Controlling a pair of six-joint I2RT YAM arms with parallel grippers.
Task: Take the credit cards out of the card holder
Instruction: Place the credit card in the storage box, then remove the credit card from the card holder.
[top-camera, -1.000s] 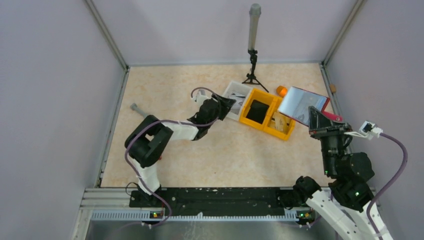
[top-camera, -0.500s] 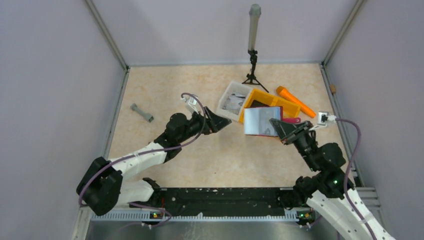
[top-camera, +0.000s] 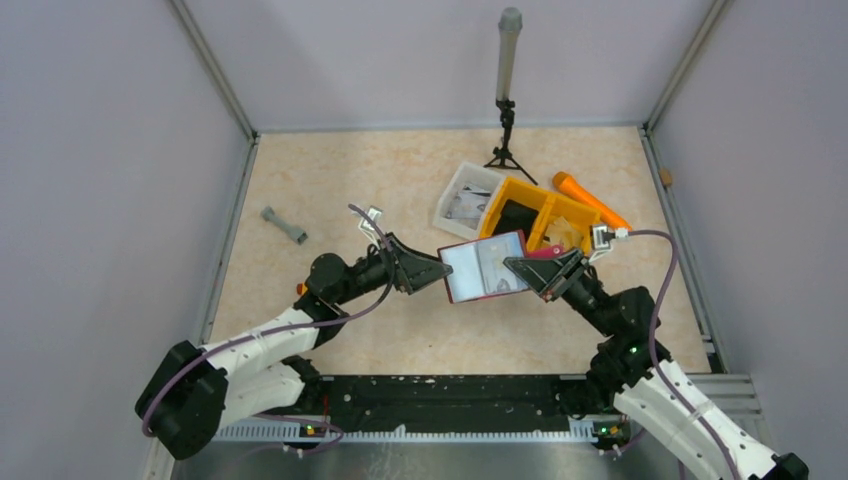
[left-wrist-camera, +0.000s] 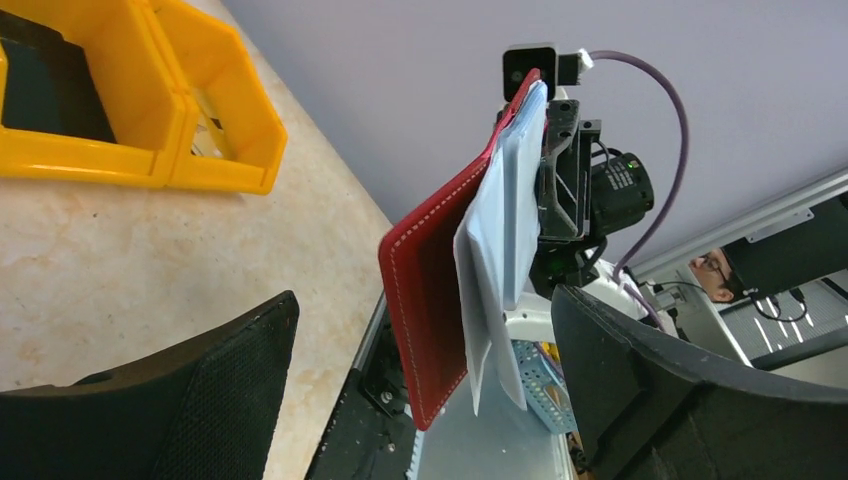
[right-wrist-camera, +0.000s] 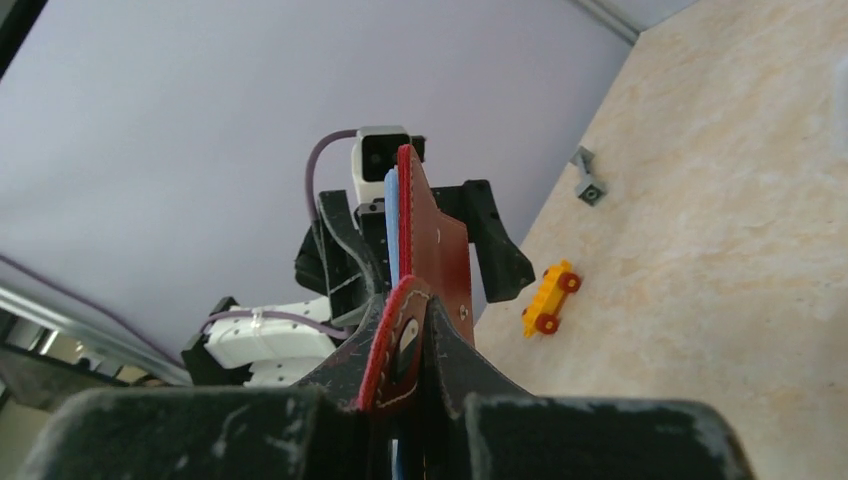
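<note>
From above, the right tool (top-camera: 527, 270) is pressed together on one edge of the card holder (top-camera: 541, 254) and holds it over the desk (top-camera: 330, 180). The pale credit cards (top-camera: 483, 266) face the left tool (top-camera: 438, 271), which is spread wide just beside them, I think ready to take them. In the left wrist view the stiff red leather with white stitching stands on edge, thin smooth cards fanning out of it; the right wrist view shows a rounded red flap pinched in that tool.

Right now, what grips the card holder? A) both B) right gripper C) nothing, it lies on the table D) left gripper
B: the right gripper is shut on the card holder at its edge, holding it aloft; the left gripper is open.
</note>
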